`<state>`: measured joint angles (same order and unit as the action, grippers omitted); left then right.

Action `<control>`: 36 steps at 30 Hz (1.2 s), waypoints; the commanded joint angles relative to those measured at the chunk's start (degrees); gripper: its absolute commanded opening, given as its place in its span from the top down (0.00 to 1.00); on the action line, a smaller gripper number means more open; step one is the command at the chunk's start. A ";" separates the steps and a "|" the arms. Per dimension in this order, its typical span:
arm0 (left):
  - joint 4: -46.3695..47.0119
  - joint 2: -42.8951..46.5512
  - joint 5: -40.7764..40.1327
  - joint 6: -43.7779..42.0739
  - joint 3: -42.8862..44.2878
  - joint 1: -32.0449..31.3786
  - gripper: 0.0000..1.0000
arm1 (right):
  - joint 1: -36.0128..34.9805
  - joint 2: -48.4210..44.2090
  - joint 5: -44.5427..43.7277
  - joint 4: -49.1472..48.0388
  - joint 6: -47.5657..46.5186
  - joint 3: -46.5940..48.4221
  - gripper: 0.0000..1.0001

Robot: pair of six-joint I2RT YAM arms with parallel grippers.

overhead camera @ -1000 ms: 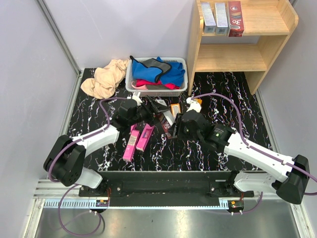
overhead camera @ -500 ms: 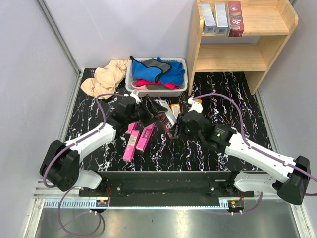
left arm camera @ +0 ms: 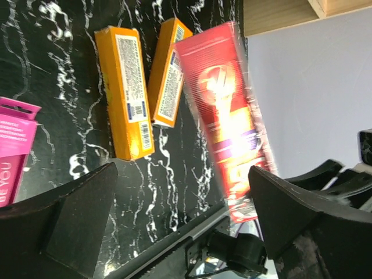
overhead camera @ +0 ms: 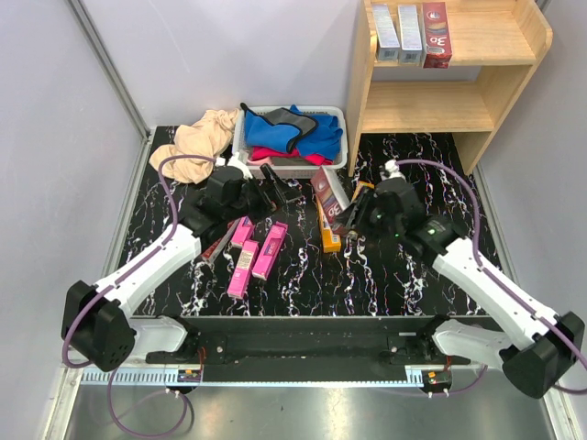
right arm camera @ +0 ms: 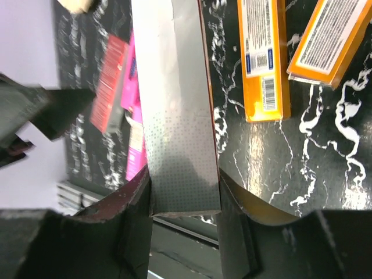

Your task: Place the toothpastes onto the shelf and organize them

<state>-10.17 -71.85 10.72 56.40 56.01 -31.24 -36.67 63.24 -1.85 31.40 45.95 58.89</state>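
My right gripper (overhead camera: 351,216) is shut on a dark red toothpaste box (overhead camera: 326,189) with a silver-grey side (right arm camera: 177,104) and holds it tilted above the table; both fingers (right arm camera: 131,226) press its sides. My left gripper (overhead camera: 272,181) stands open and empty to the left of it, and in the left wrist view the held box (left arm camera: 229,116) hangs apart from the left gripper (left arm camera: 183,192). Two orange boxes (left arm camera: 125,93) (left arm camera: 168,72) lie on the table. Pink boxes (overhead camera: 244,267) (overhead camera: 270,249) and a red one (overhead camera: 216,246) lie left of centre. The shelf (overhead camera: 500,82) carries three boxes (overhead camera: 410,29) on its top tier.
A white basket (overhead camera: 240,147) of coloured cloths stands behind the left gripper. A beige cloth (overhead camera: 197,142) lies at the far left. The shelf's lower tier (overhead camera: 426,105) has nothing on it. Grey walls close in both sides.
The left gripper opened a little wider and drew back from the dark red box to the left. The right gripper carried the box up and to the right, toward the shelf.
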 commanded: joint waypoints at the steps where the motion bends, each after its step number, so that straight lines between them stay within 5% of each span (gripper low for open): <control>1: -3.01 2.16 -3.69 -3.66 2.70 0.31 0.01 | 7.03 -4.88 12.18 -4.32 0.19 1.31 0.74; 16: -3.53 1.80 -3.07 -4.63 2.44 0.31 0.01 | 34.28 -8.66 48.07 -15.04 4.84 -0.44 0.74; 24: -3.80 1.19 -2.99 -5.16 2.62 0.31 0.01 | 34.73 -5.07 48.70 -16.28 5.29 7.27 0.75; 36: -4.15 0.40 -2.63 -6.13 2.53 0.31 0.01 | 36.22 9.61 46.50 -14.61 6.60 36.79 0.75</control>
<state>-14.68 -71.13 8.64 51.96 56.38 -31.24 -1.76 69.95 44.21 20.69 51.48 85.49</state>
